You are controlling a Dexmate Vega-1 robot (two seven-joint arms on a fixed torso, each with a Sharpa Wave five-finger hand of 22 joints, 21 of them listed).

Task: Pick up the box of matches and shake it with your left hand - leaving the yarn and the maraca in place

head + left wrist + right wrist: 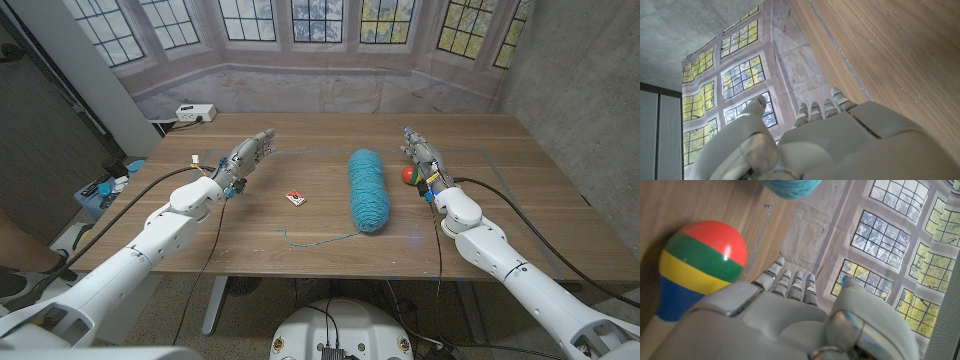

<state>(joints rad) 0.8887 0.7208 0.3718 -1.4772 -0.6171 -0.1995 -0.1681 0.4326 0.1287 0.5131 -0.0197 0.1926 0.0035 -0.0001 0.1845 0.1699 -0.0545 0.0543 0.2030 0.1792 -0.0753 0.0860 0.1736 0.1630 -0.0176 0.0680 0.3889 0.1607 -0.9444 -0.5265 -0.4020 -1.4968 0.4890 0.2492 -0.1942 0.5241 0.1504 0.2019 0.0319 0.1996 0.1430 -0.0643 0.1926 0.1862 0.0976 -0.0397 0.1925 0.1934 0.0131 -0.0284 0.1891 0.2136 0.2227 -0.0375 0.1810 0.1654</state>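
Observation:
A small red and white box of matches [296,198] lies on the wooden table [520,170], left of centre. My left hand [249,154] is farther back and to the left of it, fingers stretched out, holding nothing; its palm side shows in the left wrist view. A teal skein of yarn [368,188] lies at the middle, with a loose strand trailing to the left. The striped maraca [408,175] sits just right of the yarn. My right hand [420,153] stands beside the maraca [702,265], fingers extended and empty.
A white power strip [195,113] sits on the table's back left corner. A backdrop printed with windows hangs behind the table. A person's arm [20,245] shows at the left edge.

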